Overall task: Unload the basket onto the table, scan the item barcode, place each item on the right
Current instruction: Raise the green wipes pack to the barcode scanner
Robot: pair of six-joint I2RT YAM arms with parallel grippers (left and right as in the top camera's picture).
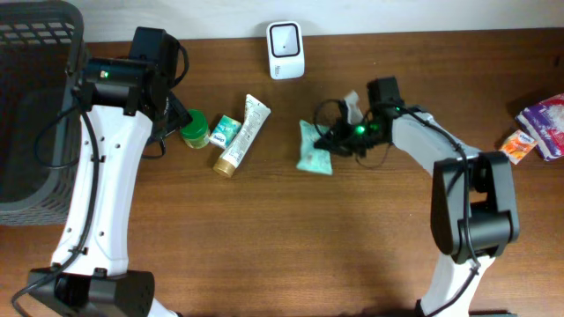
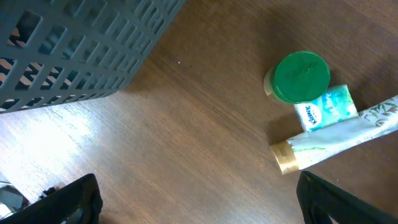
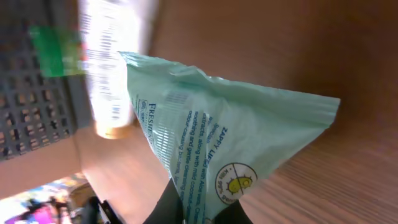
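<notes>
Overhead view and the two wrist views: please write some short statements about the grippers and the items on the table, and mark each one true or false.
1. The right gripper is shut on the pale green packet. True.
2. The left gripper holds the tube. False: its jaws are open and hold nothing; the tube lies on the table.
3. The white scanner stands near the top edge of the overhead view, apart from the packet. True.
4. The jar with the green lid is inside the grey basket. False: it stands on the table, next to the small tissue pack.
</notes>
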